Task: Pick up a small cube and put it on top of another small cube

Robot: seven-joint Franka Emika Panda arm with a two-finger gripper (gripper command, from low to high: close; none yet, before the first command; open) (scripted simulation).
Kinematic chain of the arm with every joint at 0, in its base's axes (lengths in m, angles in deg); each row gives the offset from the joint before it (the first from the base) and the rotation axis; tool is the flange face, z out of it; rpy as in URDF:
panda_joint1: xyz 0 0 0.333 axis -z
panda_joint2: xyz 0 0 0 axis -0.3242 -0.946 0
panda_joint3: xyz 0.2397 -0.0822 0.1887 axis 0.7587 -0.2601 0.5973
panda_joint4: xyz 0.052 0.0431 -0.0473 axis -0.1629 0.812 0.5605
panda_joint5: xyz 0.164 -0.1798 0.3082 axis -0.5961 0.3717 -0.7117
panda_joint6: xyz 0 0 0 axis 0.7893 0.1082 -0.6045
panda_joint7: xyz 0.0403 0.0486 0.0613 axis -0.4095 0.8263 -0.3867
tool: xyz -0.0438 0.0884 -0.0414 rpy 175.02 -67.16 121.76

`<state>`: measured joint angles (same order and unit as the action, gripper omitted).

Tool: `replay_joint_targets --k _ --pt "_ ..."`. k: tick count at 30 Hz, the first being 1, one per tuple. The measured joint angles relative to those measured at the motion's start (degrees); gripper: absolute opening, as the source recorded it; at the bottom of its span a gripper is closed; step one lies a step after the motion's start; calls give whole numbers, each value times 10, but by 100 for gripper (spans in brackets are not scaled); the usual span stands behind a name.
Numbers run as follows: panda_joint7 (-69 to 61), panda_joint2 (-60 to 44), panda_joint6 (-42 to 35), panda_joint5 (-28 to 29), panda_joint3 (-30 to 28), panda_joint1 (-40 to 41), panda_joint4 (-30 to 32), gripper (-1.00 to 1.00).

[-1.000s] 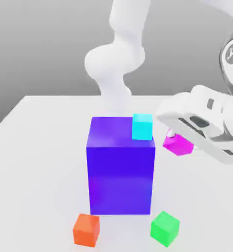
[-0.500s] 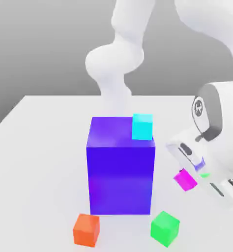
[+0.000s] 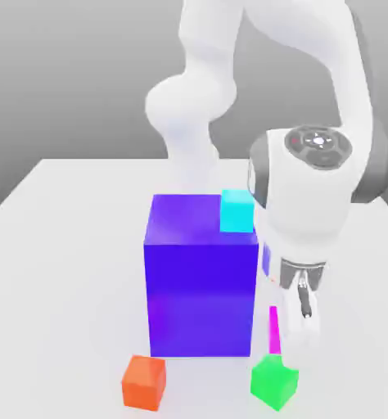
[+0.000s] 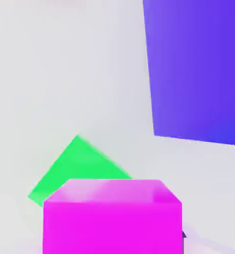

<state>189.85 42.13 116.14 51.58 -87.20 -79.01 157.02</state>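
The small magenta cube (image 3: 273, 330) hangs in the air just above the small green cube (image 3: 274, 381), seen edge-on as a thin strip in the exterior view. My gripper (image 3: 300, 327) points straight down and is shut on the magenta cube. One finger (image 3: 307, 308) shows beside it. In the hand view the magenta cube (image 4: 112, 217) fills the foreground, with the green cube (image 4: 77, 168) below and partly covered by it. The green cube rests on the white table, near the front.
A big blue-violet block (image 3: 200, 274) stands close to the exterior view's left of the gripper, with a cyan cube (image 3: 236, 211) on its top corner. An orange cube (image 3: 144, 381) sits on the table (image 3: 58, 270) in front of the block.
The arm has swung down and toward the front, carrying the magenta cube from beside the block's right side in the exterior view to just above the green cube. The hand now points straight down.
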Motion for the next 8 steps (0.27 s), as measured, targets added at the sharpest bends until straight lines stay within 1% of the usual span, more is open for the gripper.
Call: replay_joint_targets --k 2,3,8 --pt "-40 -42 37 -60 47 36 -3 -100" --pt "-62 -64 53 -91 72 55 -6 100" --pt "-62 -64 53 -91 72 55 -6 100"
